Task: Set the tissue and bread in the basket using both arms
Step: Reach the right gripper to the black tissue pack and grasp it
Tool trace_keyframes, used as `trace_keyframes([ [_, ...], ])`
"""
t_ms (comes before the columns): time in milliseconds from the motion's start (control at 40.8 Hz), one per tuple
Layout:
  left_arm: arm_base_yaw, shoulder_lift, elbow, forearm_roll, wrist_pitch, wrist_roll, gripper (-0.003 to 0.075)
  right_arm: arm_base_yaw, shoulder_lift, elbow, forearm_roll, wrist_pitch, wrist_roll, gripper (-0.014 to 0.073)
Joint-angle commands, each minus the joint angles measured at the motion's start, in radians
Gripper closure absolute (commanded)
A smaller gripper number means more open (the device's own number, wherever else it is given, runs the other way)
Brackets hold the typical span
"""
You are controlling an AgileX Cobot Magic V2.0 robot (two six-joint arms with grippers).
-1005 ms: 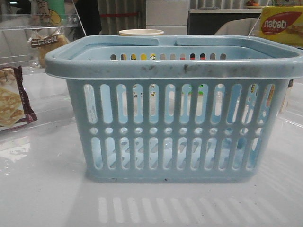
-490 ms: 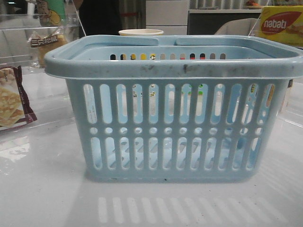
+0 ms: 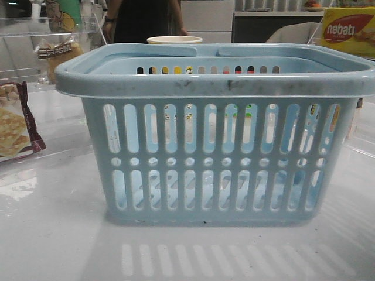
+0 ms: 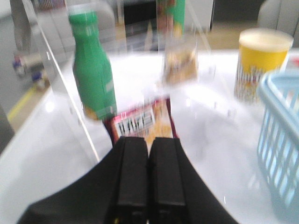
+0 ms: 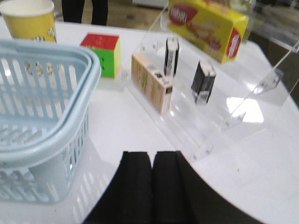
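The light-blue basket (image 3: 217, 146) stands in the middle of the table, close to the front camera; it also shows in the left wrist view (image 4: 280, 140) and the right wrist view (image 5: 42, 121). The bread (image 3: 58, 55) in clear wrap sits on a clear shelf at the back left, also in the left wrist view (image 4: 180, 63). A small black tissue pack (image 5: 203, 81) stands upright on a clear shelf right of the basket. My left gripper (image 4: 148, 140) is shut and empty above a cracker packet. My right gripper (image 5: 152, 156) is shut and empty beside the basket.
A maroon-edged cracker packet (image 3: 14, 126) lies left of the basket. A green bottle (image 4: 93, 74) stands near the bread. A yellow cup (image 5: 30, 18) is behind the basket. A colour cube (image 5: 103, 53), a beige box (image 5: 152, 81), another dark narrow pack (image 5: 171, 56) and a yellow Nabati box (image 5: 208, 28) are at the right.
A person in dark clothes at the back has shifted to the right. The basket and the things on the table have not moved.
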Motion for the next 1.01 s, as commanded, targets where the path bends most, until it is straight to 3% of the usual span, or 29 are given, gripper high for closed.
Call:
trace_keyframes([
  [0,-0.008,0.064,-0.031,-0.012,-0.030,-0.011,0.0625,0.004,0.065,-0.034,-0.007,-0.025,-0.006,0.0537],
  [441,-0.008,0.186,-0.030,-0.014,-0.003,-0.011,0.0616,0.004,0.189,-0.033,-0.007,0.033,-0.006,0.0519],
  [539,-0.008,0.197,-0.030,-0.014,-0.005,-0.011,0.0538,0.004,0.203,-0.033,-0.007,0.030,-0.007,0.0362],
  [686,-0.008,0.200,-0.030,-0.014,-0.007,-0.011,0.0318,0.004,0.230,-0.033,-0.012,0.013,-0.007,0.0078],
  [785,-0.008,0.200,-0.030,-0.014,-0.007,-0.011,0.0251,0.001,0.264,-0.037,-0.024,-0.012,-0.004,0.0043],
  [981,-0.008,0.200,-0.030,-0.014,-0.007,-0.011,0.0287,-0.080,0.415,-0.130,-0.035,-0.053,0.033,0.0043],
])
